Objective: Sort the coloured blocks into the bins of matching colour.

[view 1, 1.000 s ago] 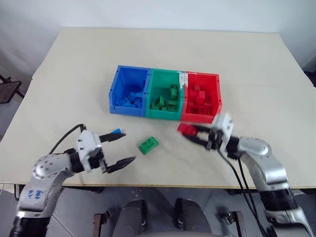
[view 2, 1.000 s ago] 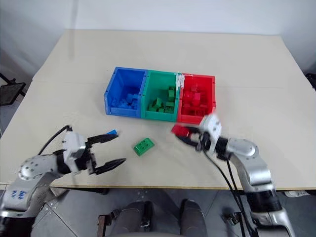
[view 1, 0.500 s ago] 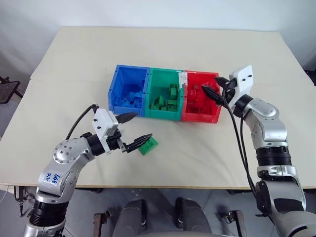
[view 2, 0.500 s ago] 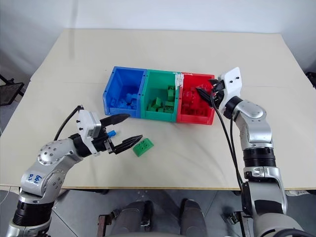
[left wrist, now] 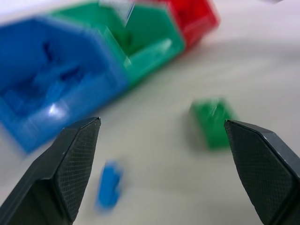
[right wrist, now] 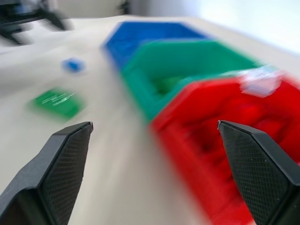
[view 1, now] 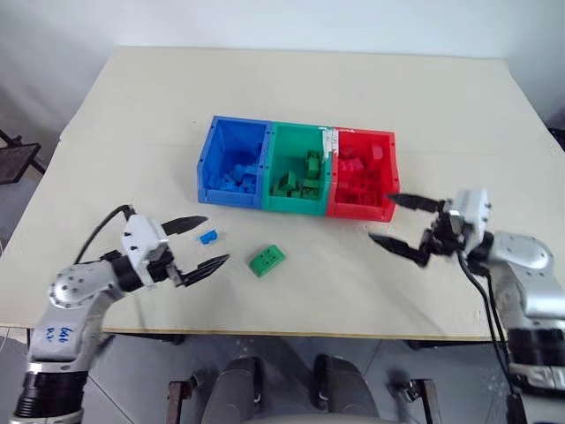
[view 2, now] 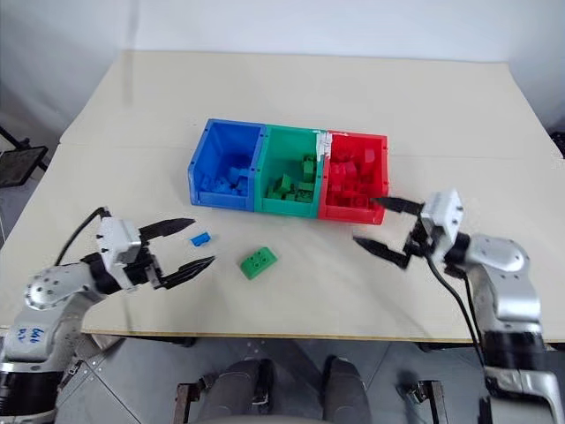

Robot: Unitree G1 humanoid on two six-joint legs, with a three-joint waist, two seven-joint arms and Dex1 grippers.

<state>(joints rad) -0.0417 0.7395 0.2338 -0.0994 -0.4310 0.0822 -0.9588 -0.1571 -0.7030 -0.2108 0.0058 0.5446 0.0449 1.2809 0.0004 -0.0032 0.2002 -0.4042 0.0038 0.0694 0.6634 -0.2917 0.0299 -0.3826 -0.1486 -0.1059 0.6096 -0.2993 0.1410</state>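
Tabletop: right fingers [view 1: 408, 228] now empty, withdrawn.

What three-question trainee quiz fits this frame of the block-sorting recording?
1. How many blocks lie loose on the table in front of the bins, and what colours?
2. True or false: the right pincer holds a red block.
3. Which loose block lies nearer the left pincer: A) the green block, B) the blue block?

Key
1. Two: one blue, one green.
2. False; its fingers stand apart with nothing between them, in front of the red bin.
3. B. The blue block lies just off the left pincer's open fingertips; the green one is further toward the middle, in front of the green bin.
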